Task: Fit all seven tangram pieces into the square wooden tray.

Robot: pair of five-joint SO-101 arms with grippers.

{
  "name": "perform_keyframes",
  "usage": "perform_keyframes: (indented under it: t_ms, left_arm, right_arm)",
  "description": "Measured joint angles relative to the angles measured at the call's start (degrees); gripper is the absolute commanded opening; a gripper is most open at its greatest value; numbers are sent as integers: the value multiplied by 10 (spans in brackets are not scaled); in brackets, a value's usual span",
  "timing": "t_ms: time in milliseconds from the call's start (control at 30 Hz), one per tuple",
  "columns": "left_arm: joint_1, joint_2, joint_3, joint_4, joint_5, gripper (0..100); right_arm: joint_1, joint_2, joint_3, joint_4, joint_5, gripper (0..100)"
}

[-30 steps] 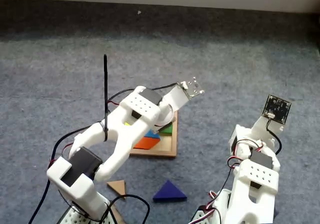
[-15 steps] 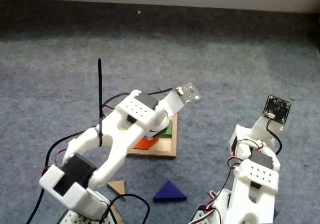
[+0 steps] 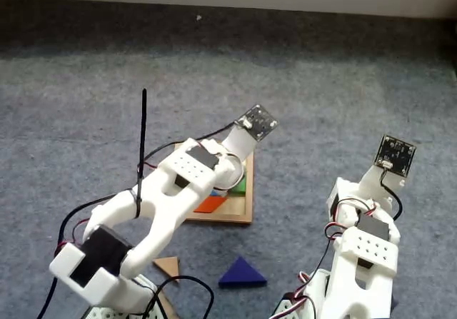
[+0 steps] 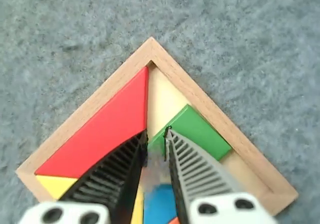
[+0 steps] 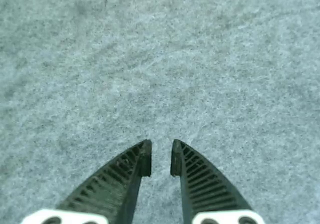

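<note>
From above, one square wooden tray (image 3: 249, 194) lies on the grey carpet (image 3: 321, 83). The left arm (image 3: 178, 190) stretches across the tray, covering most of it. An orange piece (image 3: 208, 204) and a green piece (image 3: 240, 185) show inside it. Two pieces lie outside, near the arms' bases: a tan triangle (image 3: 168, 265) and a dark blue triangle (image 3: 243, 273). The right arm (image 3: 364, 251) is folded back, well apart from the tray.

The left wrist view adds a large red triangle (image 4: 102, 131), a yellow piece (image 4: 54, 185) and a light blue piece (image 4: 159, 204), making five pieces in the tray. The left gripper (image 4: 155, 134) points down over the tray's middle, its jaws parted by a narrow gap with nothing visibly gripped.

In the right wrist view, the right gripper (image 5: 160, 159) hangs over bare carpet, slightly parted and empty.
</note>
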State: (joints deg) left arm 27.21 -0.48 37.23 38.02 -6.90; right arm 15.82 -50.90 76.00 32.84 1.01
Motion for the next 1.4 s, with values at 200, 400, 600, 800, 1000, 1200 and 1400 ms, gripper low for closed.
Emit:
perform_keyframes:
  t_ms: [200, 400, 600, 800, 1000, 1200, 1400]
  left_arm:
    - [0, 44, -40, 0, 4, 81]
    - [0, 47, -48, 40, -24, 80]
    - [0, 24, -48, 102, -37, 80]
    - [0, 19, -48, 126, -37, 27]
    - [0, 19, -48, 117, -37, 32]
    - [0, 19, -48, 62, 13, 152]
    - [0, 19, -48, 47, 69, 204]
  right_arm:
    - [0, 0, 0, 0, 0, 80]
    - [0, 0, 0, 0, 0, 80]
    - [0, 0, 0, 0, 0, 80]
    - [0, 0, 0, 0, 0, 80]
    - [0, 0, 0, 0, 0, 80]
    - [0, 0, 0, 0, 0, 80]
    - [0, 0, 0, 0, 0, 80]
